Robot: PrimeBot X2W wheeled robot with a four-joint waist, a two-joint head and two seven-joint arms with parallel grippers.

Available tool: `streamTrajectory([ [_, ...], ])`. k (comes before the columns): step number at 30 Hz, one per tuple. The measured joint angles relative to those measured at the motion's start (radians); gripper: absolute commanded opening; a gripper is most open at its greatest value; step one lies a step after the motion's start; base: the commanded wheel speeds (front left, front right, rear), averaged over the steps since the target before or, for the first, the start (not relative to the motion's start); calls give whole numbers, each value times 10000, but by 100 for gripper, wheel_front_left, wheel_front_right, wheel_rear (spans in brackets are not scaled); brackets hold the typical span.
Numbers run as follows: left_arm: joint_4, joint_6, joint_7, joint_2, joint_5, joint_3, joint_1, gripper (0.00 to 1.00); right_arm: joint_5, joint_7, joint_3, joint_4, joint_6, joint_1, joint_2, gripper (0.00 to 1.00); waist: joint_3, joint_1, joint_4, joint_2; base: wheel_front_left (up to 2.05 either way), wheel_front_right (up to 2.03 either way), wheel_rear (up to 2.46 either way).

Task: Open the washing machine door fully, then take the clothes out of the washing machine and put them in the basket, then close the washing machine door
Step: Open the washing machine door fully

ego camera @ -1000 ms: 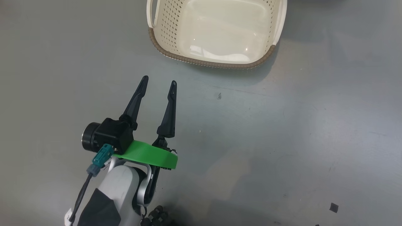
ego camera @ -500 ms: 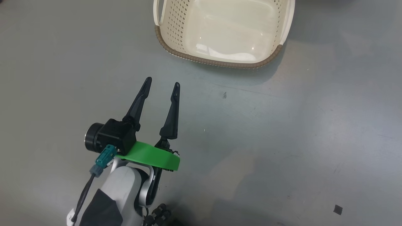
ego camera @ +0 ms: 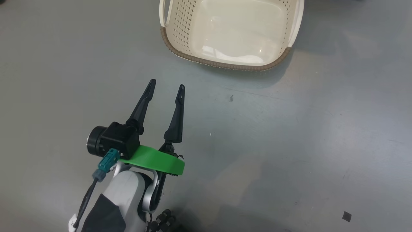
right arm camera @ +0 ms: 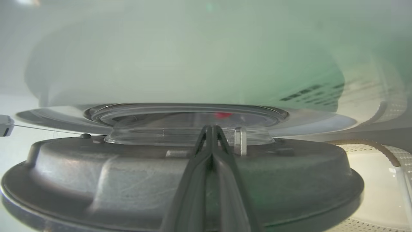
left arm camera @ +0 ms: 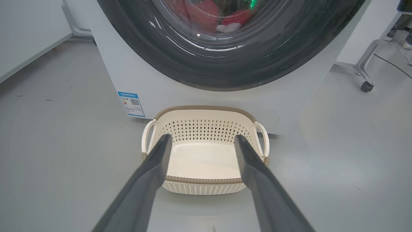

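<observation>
My view's barely shifted and the basket (ego camera: 225, 66) on the floor (ego camera: 289, 145) sits about as high as before; left tool (ego camera: 166, 83) spread, right tool (right arm camera: 210, 127) pressed together behind the door (right arm camera: 96, 174), so I'm guessing mid-opening, next shove it wider.

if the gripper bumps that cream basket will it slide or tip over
Probably slides rather than tips: the basket sits low and wide on the smooth grey floor. Likely light, since it is empty perforated plastic. Its thin walls may flex if squeezed.
</observation>
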Motion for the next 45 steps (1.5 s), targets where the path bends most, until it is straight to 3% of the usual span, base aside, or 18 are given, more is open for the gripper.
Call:
streamTrajectory([
  [21, 81, 2, 0, 0, 61, 36, 0, 100, 109, 598, 15, 813, -75, -26, 82, 0, -321, 0, -90, 0, 0, 0, 0],
  [45, 382, 2, 0, 2, 88, 138, 51, 100, 679, 1367, -27, 1365, -73, 1578, 593, 0, -1430, -1, -379, 0, 0, 0, 0],
])
